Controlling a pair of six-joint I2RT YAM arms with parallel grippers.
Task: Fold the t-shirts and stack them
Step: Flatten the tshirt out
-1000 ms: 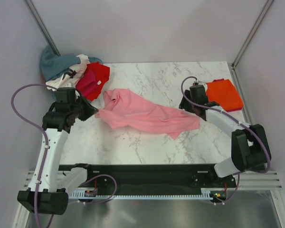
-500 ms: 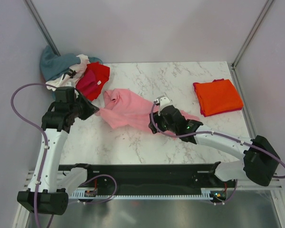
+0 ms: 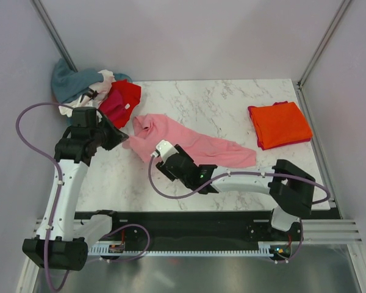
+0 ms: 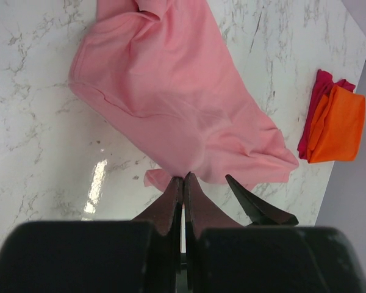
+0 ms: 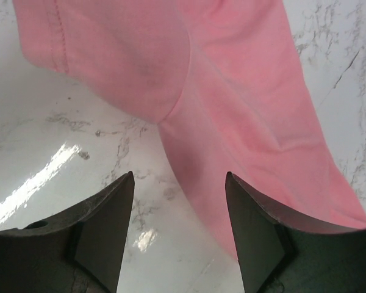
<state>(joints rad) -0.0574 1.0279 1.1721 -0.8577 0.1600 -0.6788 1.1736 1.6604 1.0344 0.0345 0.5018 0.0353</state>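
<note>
mid-frame in the top view the pink shirt [image 3: 189,143] lies rumpled, its left edge pinched tight in the left gripper [image 4: 183,180] as an anchor, while the right gripper [image 5: 180,183] hovers spread and empty over its lower hem, seemingly for a second hold.

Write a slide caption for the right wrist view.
Open right fingers hover above the pink t-shirt on the marble table.
</note>
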